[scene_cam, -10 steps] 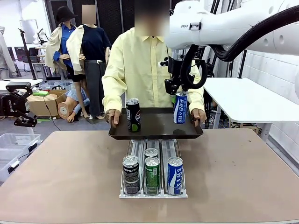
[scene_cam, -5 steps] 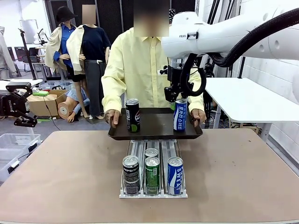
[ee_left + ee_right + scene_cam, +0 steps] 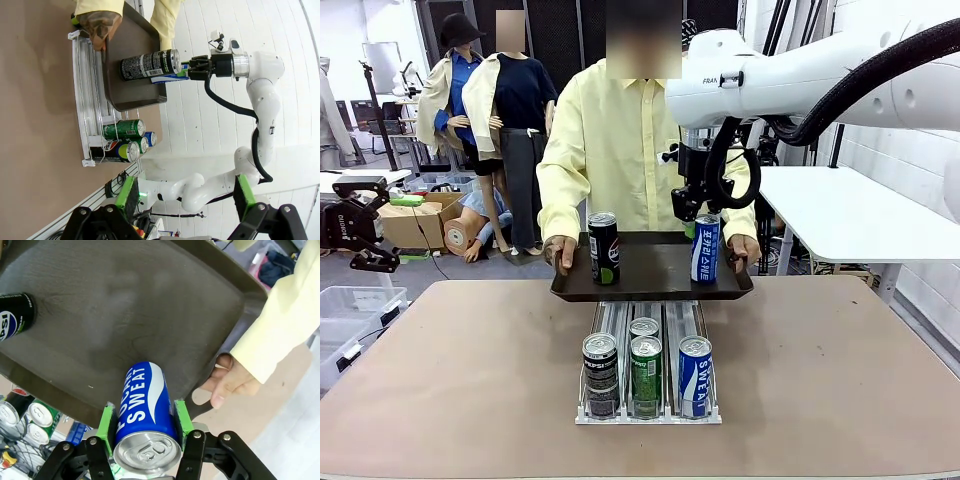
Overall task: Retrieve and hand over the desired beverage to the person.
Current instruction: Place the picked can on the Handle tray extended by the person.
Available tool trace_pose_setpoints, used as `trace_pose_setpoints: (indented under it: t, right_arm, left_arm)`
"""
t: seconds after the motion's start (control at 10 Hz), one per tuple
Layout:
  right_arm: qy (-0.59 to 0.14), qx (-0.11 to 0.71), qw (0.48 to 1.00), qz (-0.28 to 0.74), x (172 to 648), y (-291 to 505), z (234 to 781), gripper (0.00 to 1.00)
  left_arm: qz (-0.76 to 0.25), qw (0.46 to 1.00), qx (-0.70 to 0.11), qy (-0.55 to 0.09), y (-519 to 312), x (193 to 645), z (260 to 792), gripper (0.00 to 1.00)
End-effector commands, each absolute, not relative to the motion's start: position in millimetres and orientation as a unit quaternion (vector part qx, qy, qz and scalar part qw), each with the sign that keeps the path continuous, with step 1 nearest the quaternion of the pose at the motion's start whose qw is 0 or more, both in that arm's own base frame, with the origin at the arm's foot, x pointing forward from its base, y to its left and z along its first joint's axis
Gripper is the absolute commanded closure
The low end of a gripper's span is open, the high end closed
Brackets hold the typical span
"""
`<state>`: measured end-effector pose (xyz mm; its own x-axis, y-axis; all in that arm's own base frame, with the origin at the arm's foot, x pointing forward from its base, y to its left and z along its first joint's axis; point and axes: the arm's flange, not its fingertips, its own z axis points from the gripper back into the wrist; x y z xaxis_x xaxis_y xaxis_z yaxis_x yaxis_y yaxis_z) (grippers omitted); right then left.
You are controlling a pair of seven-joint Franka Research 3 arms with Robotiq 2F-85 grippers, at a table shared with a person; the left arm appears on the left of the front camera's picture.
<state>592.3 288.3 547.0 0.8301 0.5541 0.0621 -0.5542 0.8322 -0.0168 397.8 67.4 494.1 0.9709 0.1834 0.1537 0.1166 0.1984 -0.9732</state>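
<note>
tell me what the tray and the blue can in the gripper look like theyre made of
The tray looks like dark moulded plastic: a matte, faintly textured surface with dull smudges and rounded raised edges. The blue can, clamped between the right gripper's green pads, looks like aluminium: shiny silver lid with a pull tab, glossy printed wall.

The white right arm (image 3: 820, 75) is stretched across from the right side, its wrist bent downward at the far side of the table. The black two-finger right gripper (image 3: 145, 427) is pointed down, and its green pads (image 3: 106, 421) are pressed against both sides of the blue and white drink can (image 3: 144, 412), gripped just below its top rim. From the left wrist camera, the same arm is seen folded in several bends, its gripper held level with the can. The black left gripper (image 3: 182, 200) is held well back, with its green-padded fingers (image 3: 127, 192) spread wide apart.
</note>
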Motion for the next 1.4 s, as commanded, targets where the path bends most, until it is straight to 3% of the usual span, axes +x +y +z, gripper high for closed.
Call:
trace_pose_setpoints:
  t: [0.0,0.2,0.3,0.4,0.5,0.8,0.9,1.3]
  right_arm:
    - [-0.041,0.012,0.956,0.290,593.8,287.3,550.8,1.00]
    - [-0.039,0.012,0.956,0.290,594.5,287.6,551.8,0.96]
    - [-0.037,0.011,0.957,0.289,594.8,287.8,552.3,0.91]
    - [-0.036,0.011,0.957,0.289,594.9,287.7,552.8,0.79]
    - [-0.035,0.011,0.957,0.288,595.1,287.8,553.4,0.64]
    - [-0.037,0.011,0.957,0.287,594.7,286.5,555.9,0.05]
    - [-0.038,0.012,0.957,0.288,594.9,286.3,556.4,0.00]
    - [-0.042,0.008,0.957,0.286,593.5,281.7,562.9,0.00]
  left_arm:
    - [0.022,0.761,-0.636,-0.122,68.0,395.9,495.9,0.00]
    - [0.022,0.761,-0.636,-0.122,68.0,395.9,495.9,0.00]
    - [0.022,0.761,-0.636,-0.122,68.0,395.9,495.9,0.00]
    - [0.022,0.761,-0.636,-0.122,68.0,395.9,495.9,0.00]
    - [0.022,0.761,-0.636,-0.122,68.0,395.9,495.9,0.00]
    - [0.022,0.761,-0.636,-0.122,68.0,395.9,495.9,0.00]
    - [0.022,0.761,-0.636,-0.122,68.0,395.9,495.9,0.00]
    - [0.022,0.761,-0.636,-0.122,68.0,395.9,495.9,0.00]
